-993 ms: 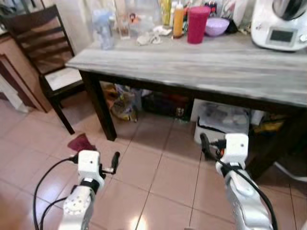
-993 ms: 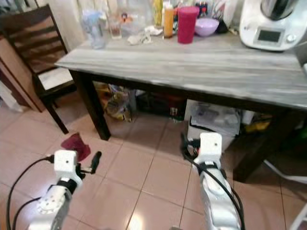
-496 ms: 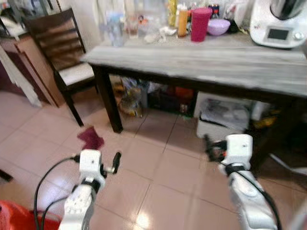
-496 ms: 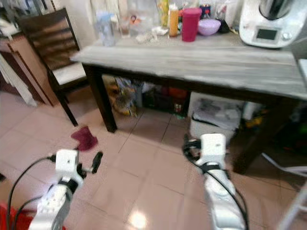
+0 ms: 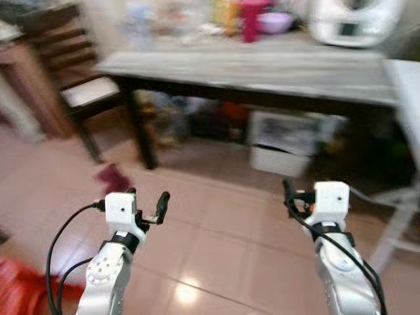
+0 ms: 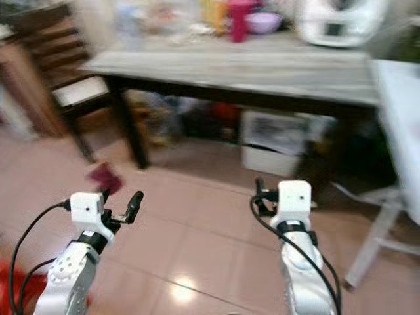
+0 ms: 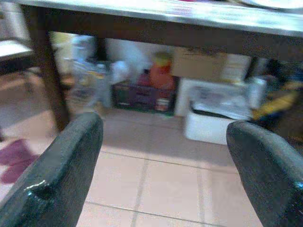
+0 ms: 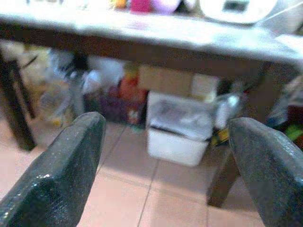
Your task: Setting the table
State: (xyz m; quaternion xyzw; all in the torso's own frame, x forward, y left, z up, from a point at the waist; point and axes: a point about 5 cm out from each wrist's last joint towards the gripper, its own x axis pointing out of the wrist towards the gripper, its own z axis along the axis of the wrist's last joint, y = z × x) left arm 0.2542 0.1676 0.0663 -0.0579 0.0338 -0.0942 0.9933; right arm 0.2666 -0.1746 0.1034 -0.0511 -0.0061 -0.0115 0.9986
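Note:
A grey wooden table (image 5: 262,65) on dark legs stands ahead of me. At its back edge are a magenta cup (image 5: 249,12), a purple bowl (image 5: 274,21), a white kitchen appliance (image 5: 348,23) and several blurred bottles. Both arms are held low over the tiled floor, short of the table. My left gripper (image 5: 147,202) is open and holds nothing, its fingers (image 7: 66,175) wide apart in the left wrist view. My right gripper (image 5: 292,197) is likewise open and holds nothing, with its fingers (image 8: 61,175) spread in the right wrist view.
A dark wooden chair (image 5: 72,92) stands at the table's left end. Boxes, bags and a white bin (image 5: 289,141) fill the space under the table. A dark red cloth (image 5: 113,178) lies on the floor. White furniture (image 5: 403,131) stands at the right; something red (image 5: 20,289) is at the lower left.
The whole picture has shifted and blurred, so the camera has moved; the table now sits further left and white furniture has come in at the right. Both grippers have moved too.

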